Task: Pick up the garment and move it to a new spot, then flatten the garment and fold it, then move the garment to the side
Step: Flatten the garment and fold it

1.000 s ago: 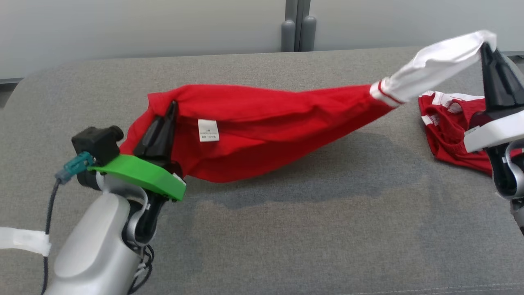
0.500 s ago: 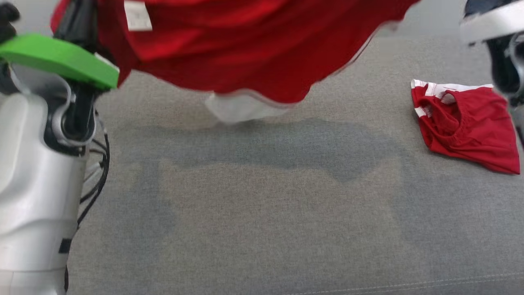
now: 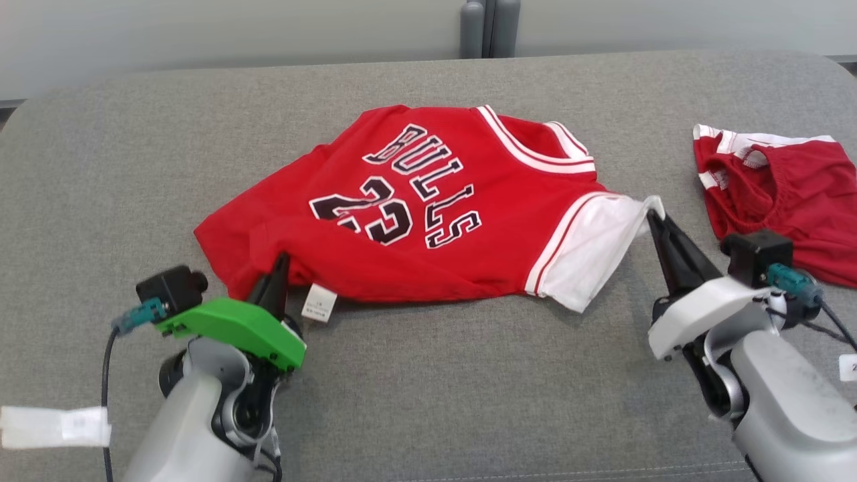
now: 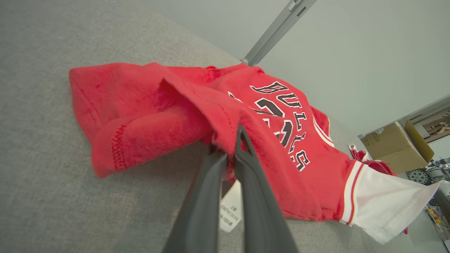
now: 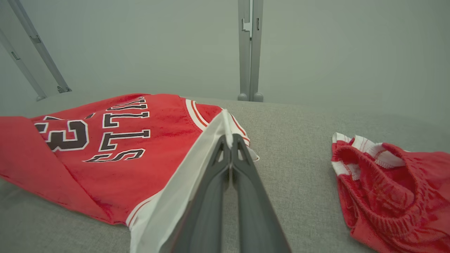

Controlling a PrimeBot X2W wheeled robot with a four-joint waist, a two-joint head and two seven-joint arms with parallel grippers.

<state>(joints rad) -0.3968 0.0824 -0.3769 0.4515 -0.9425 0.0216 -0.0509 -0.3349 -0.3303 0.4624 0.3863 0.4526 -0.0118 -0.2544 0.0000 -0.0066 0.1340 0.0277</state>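
A grey upholstered surface (image 3: 428, 375) covers most of the head view, ending at a pale wall along the top of the frame. At the centre of the frame a red jersey (image 3: 415, 207) lies spread on it, front up, with black lettering and a number outlined in white. Its neckline points to the upper right and its hem to the lower left, where the cloth is bunched and rolled over. At the right edge of the frame, apart from the jersey, a pair of red shorts (image 3: 790, 194) with a white-striped waistband sits crumpled on the same surface. The left gripper (image 3: 280, 264) reaches in from the lower left under a green wrist plate. In the left wrist view its two dark fingers are pressed together on a fold of the hem, so it is clamped on the jersey. The right gripper (image 3: 653, 217) comes up from the lower right. Its fingers are closed on the outer edge of the jersey's white sleeve (image 3: 589, 248), which is pulled out to a point at the fingertips. A small white care label (image 3: 319, 302) hangs from the hem just right of the left gripper.
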